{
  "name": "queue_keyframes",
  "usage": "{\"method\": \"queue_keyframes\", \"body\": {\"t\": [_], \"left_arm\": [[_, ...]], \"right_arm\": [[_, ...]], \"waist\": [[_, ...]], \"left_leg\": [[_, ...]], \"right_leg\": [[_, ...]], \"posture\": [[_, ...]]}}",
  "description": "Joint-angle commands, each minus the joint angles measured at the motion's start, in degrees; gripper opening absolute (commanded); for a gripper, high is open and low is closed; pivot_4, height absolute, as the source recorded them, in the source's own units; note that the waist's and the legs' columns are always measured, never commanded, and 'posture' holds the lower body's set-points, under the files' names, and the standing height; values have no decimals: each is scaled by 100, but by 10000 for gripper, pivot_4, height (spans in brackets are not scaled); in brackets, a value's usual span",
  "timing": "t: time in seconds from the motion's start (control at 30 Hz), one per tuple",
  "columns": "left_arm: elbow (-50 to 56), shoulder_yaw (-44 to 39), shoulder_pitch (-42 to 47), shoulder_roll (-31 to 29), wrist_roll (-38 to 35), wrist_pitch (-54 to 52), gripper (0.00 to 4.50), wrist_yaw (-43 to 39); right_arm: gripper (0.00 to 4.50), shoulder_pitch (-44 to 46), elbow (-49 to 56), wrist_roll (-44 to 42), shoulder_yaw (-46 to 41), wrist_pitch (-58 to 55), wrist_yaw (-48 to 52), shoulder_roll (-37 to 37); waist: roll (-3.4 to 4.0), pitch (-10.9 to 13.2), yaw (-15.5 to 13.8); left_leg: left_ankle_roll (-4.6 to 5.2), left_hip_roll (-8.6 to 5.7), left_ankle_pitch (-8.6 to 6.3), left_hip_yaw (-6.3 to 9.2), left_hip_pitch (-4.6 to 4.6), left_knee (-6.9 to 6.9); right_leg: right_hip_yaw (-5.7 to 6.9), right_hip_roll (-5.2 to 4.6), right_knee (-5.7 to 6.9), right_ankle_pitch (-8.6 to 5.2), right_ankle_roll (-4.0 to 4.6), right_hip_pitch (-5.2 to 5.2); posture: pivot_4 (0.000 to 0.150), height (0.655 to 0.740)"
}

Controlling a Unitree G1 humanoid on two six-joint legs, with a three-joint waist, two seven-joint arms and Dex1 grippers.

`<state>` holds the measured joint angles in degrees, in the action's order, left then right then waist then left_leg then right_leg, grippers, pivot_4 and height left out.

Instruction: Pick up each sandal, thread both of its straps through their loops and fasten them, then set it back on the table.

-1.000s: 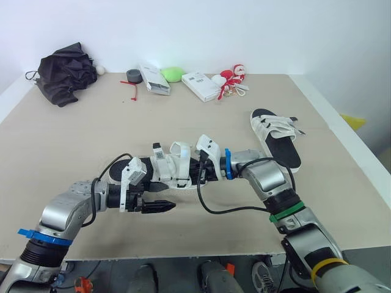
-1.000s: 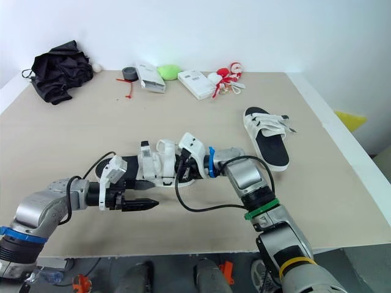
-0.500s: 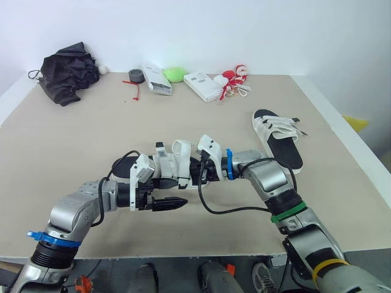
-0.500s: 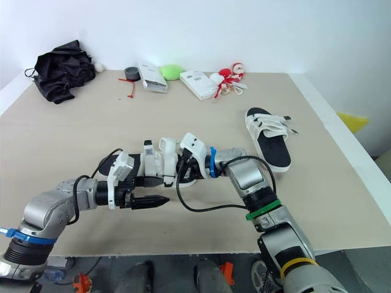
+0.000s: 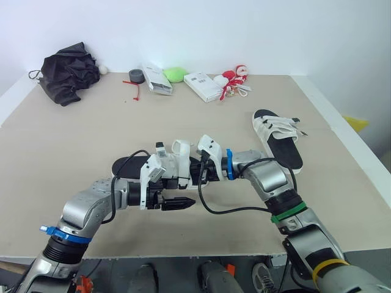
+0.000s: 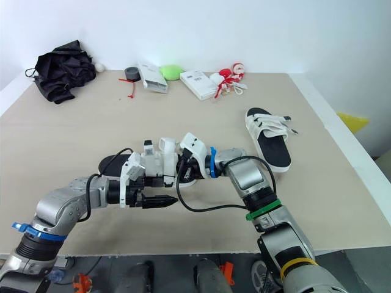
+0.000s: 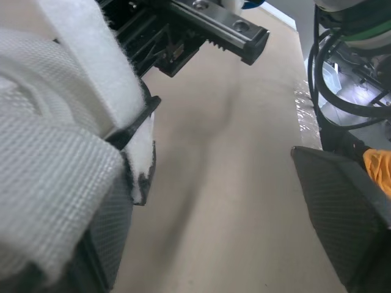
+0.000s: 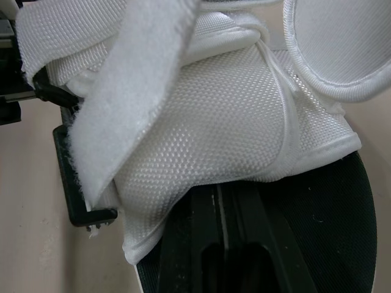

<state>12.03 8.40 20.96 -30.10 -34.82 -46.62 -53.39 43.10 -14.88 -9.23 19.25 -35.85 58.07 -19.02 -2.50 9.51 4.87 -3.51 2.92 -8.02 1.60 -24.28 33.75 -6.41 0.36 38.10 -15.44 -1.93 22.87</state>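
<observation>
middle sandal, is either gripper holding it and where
The right gripper appears to hold the sandal by its toe end, fingers under the front strap. The left gripper is open beside the straps, gripping nothing.

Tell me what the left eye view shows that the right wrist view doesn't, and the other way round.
From the left eye view: the wide table, the second sandal lying off to the right, and along the far edge the black umbrella, white boxes, green object and red and white toy. From the right wrist view: the weave of the mesh strap, the fuzzy loose strap end and the black plastic loop up close. In both: the nearer sandal, held by the right hand.
</observation>
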Motion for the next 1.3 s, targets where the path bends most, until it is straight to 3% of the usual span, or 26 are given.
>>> {"method": "queue_keyframes", "body": {"t": [0.03, 0.17, 0.2, 0.23, 0.43, 0.67, 0.8, 0.93, 1.13, 1.23, 1.3], "left_arm": [[-4, -155, 107, -84, 44, -37, 25886, 111], [-34, -123, 121, -148, 117, -102, 9136, 205], [-48, -100, 114, -169, 152, -101, 7011, 212], [-54, -83, 107, -183, 173, -97, 1049, 206], [46, -46, 51, -237, 146, -180, 1049, 171], [1186, -73, -203, -1158, -1167, -1304, 1049, -994], [1583, -33, -87, -1768, -1525, -1660, 1049, -1345], [1650, -169, 226, -1787, -1943, -1814, 1049, -1406], [199, -1381, 1232, 69, -3014, -2300, 1049, 769], [-932, -1880, 1669, 624, -2747, -2563, 1049, 2165], [-1470, -2109, 1780, 718, -2578, -2643, 1049, 2683]], "right_arm": [[0, -328, -384, 236, 241, -311, -130, -80], [0, -315, -405, 238, 243, -292, -129, -64], [0, -310, -411, 238, 245, -286, -131, -53], [0, -305, -416, 239, 246, -284, -133, -45], [0, -303, -420, 243, 248, -265, -127, -38], [0, -299, -424, 253, 252, -254, -111, -43], [0, -267, -461, 264, 254, -233, -95, -48], [0, -235, -500, 276, 256, -211, -75, -52], [0, -197, -566, 286, 258, -171, -72, -22], [0, -187, -587, 284, 240, -160, -89, -25], [0, -200, -587, 283, 224, -156, -95, -38]], "waist": [[0, 0, 0], [0, 0, 0], [0, 0, 0], [0, 0, 0], [0, 0, 2], [0, 1, 24], [0, 1, 24], [0, 0, 30], [-1, 2, 20], [3, 1, -1], [3, 1, -7]], "left_leg": [[0, 0, 0, 0, 0, 0], [0, 1, 0, 2, 0, 0], [0, 1, 0, 1, 0, 0], [0, 1, 0, 1, 0, 0], [-1, 5, 0, 1, 0, 0], [-6, 10, -4, 1, -1, -1], [-8, 12, -6, 4, 2, -1], [-13, 13, -11, 3, 2, -1], [-12, 30, -24, 3, -2, 4], [-9, 28, -22, 12, -1, 10], [-6, 23, -20, 19, 3, 21]], "right_leg": [[0, 0, 0, 0, 0, -3], [0, 2, 0, 0, 0, -6], [0, 2, 0, 0, 0, -6], [0, 1, 0, 0, 0, -6], [0, 6, 0, 0, 0, -6], [-1, 9, 2, -2, 2, -1], [0, 12, 1, -6, 9, 18], [0, 12, 1, -11, 12, 20], [2, 32, 6, -9, 3, -1], [3, 37, 10, 10, -29, -8], [3, 37, 10, 15, -35, -19]], "posture": [[1500, 7380], [1500, 7380], [1500, 7380], [1500, 7380], [1500, 7380], [1500, 7380], [1500, 7380], [1500, 7380], [1500, 7380], [1500, 7380], [1500, 7380]]}}
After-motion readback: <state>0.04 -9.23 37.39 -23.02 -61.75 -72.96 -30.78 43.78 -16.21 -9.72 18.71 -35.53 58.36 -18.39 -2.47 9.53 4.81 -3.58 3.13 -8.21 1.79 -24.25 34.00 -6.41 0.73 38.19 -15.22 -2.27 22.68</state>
